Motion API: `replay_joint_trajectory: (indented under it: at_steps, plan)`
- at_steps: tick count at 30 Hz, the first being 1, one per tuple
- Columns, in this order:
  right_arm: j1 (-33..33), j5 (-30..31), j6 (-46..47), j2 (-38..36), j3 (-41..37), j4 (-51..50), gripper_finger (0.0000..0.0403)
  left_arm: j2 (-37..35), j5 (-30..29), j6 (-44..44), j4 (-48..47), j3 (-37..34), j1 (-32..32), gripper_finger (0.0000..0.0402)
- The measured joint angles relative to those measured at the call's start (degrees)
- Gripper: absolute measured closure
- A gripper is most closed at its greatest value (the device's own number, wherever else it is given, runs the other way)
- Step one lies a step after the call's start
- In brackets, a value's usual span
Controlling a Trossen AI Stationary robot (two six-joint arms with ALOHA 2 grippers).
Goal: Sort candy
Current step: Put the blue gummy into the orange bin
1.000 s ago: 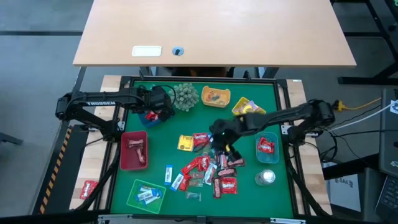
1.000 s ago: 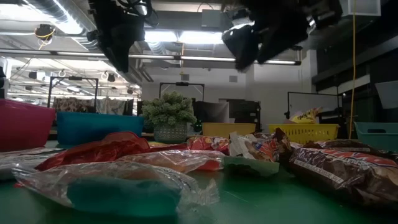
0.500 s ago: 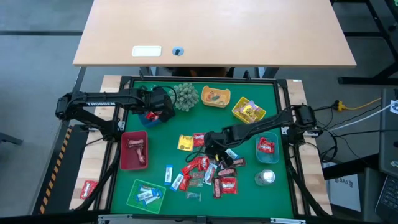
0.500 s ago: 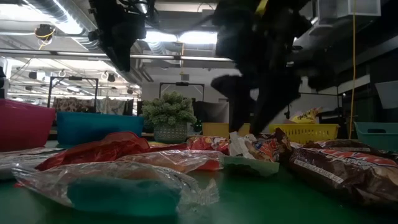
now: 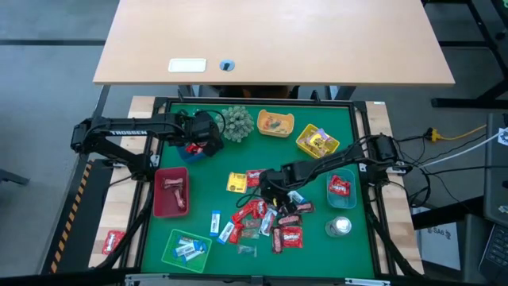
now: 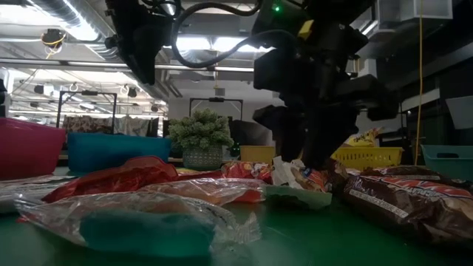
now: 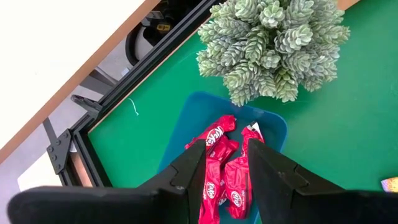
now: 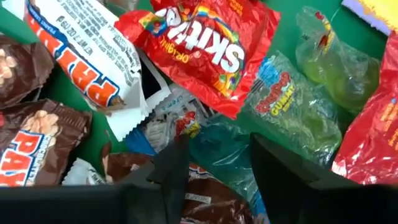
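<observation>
The candy lies in a loose pile [image 5: 266, 214] on the green mat: red, brown, white and blue-white packets. My right gripper [image 5: 268, 189] reaches from the right and stands low on the pile's far part, open. In the right wrist view its fingers straddle a teal see-through packet [image 8: 217, 146], below a red Skittles packet [image 8: 211, 43] and beside a white PayDay packet [image 8: 87, 53]. In the low view the right gripper [image 6: 299, 159] points down into the pile. My left gripper [image 7: 227, 165] hovers open above the blue tray [image 7: 186, 118], which holds red KitKat packets [image 7: 217, 155]. My right gripper comes at the pile from above, pointing down, with one open finger on each side of the teal see-through packet [image 8: 208, 140]. Whether the fingertips touch it or the packets around it, I cannot tell. My left gripper touches nothing.
The spiky plant ball [image 5: 236, 123] stands beside the blue tray [image 5: 194, 149]. Around the pile are a red tray [image 5: 171, 191], a green tray [image 5: 186, 248], two yellow trays [image 5: 275, 123] [image 5: 317, 141], a pale blue tray [image 5: 340, 189] and a round clear cup [image 5: 340, 226].
My right gripper has moved from above the mat's middle almost straight down, and its fingers now stand in the candy pile. Its arm has dropped away from the yellow tray on the right, which now shows. The left arm has kept still.
</observation>
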Motion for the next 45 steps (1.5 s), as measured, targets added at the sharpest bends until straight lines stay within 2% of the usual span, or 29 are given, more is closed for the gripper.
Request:
replay_joint_trajectory:
  at_steps: [12,16,23,37,45]
  plan:
    - [0.0,0.0,-0.02,0.0,0.0,-0.79,0.0365,0.0,0.0,0.0,0.02,-0.02,0.0,0.0296]
    - [0.0,-0.04,-0.02,0.0,0.0,-0.79,0.0396,0.0,0.0,0.0,0.02,-0.03,0.02,0.0296]
    - [0.0,0.02,-0.12,-0.75,1.58,-5.35,0.0384,0.0,-0.02,0.0,0.07,-0.09,0.0,0.0296]
    - [-0.45,4.52,-8.36,-5.18,14.24,-24.6,0.0394,0.02,-0.04,0.0,0.23,-0.09,-0.1,0.0296]
    - [-7.84,5.57,-9.7,-11.8,14.93,-26.55,0.0394,0.02,-0.04,0.0,0.31,-0.09,-1.24,0.0296]
